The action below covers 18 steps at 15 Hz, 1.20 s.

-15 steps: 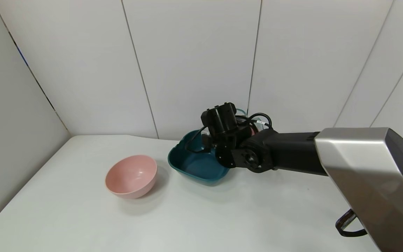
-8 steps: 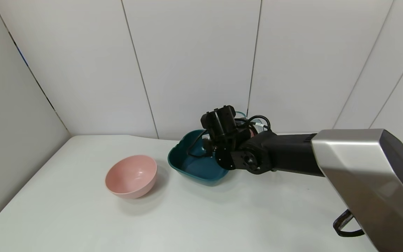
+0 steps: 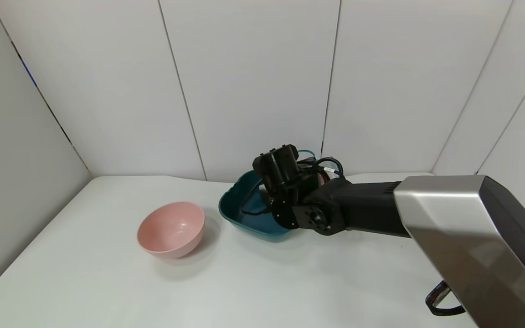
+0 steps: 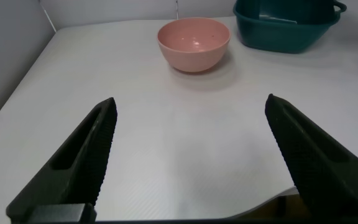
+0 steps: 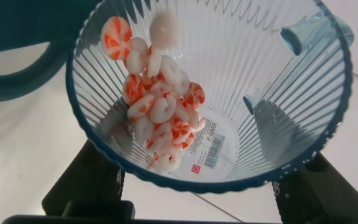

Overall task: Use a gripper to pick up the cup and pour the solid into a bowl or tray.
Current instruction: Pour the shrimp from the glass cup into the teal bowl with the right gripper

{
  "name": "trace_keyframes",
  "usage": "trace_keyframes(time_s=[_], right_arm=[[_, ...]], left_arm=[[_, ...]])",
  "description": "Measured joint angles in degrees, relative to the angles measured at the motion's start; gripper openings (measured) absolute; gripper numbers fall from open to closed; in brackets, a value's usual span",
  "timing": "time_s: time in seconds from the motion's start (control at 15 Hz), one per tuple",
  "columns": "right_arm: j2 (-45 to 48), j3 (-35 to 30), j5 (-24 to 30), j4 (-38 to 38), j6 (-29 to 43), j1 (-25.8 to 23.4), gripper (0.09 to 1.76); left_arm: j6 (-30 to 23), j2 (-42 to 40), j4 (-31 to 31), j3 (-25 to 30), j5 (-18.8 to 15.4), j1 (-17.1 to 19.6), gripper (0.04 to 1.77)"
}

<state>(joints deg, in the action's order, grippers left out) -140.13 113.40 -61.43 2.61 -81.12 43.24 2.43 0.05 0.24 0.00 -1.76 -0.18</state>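
Observation:
My right gripper [image 5: 201, 193] is shut on the transparent pale-blue ribbed cup [image 5: 272, 106], one black finger [image 5: 86, 186] on each side of its base. The cup is tilted, and the white and orange-red solid [image 5: 157, 112] has slid along its wall toward the rim. A few pieces are at the lip. In the head view the right arm [image 3: 358, 209] holds the cup [image 3: 309, 153] over the dark teal dish [image 3: 244, 218], and the wrist hides most of the cup. The dish's rim also shows in the right wrist view [image 5: 23, 68]. My left gripper [image 4: 191, 155] is open and empty, low above the table's near edge.
A round pink bowl [image 3: 171, 230] stands on the white table to the left of the teal dish; it also shows in the left wrist view [image 4: 193, 43], with the teal dish [image 4: 284, 31] beyond it. White wall panels close the back and left sides.
My right arm has moved a little left and down over the teal dish, and its wrist has turned, tilting the cup further. The left arm has not moved.

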Motion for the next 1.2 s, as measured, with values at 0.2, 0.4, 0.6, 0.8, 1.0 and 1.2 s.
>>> trace_keyframes(time_s=[0.2,0.4,0.6,0.8,1.0,1.2], right_arm=[[-0.55,0.09,-0.30,-3.07,-4.16,0.52,1.32],[-1.30,0.09,-0.67,-9.17,-10.36,0.91,1.32],[-2.36,0.07,-0.67,-16.01,-16.90,1.05,1.32],[-3.47,-0.02,-0.65,-19.75,-20.64,1.02,1.32],[-4.02,-0.02,-0.63,-20.05,-21.20,0.94,1.32],[-4.13,-0.02,-0.63,-20.24,-22.38,1.00,1.32]], left_arm=[[0.02,0.00,0.00,0.00,0.00,0.00,1.72],[0.02,0.00,0.02,0.00,0.00,0.00,1.72],[0.00,0.00,0.00,0.00,0.00,0.00,1.72],[0.00,0.00,0.02,0.00,0.02,0.00,1.72],[0.00,0.00,0.02,0.00,0.00,0.00,1.72],[0.00,0.00,0.00,0.00,0.00,0.00,1.72]])
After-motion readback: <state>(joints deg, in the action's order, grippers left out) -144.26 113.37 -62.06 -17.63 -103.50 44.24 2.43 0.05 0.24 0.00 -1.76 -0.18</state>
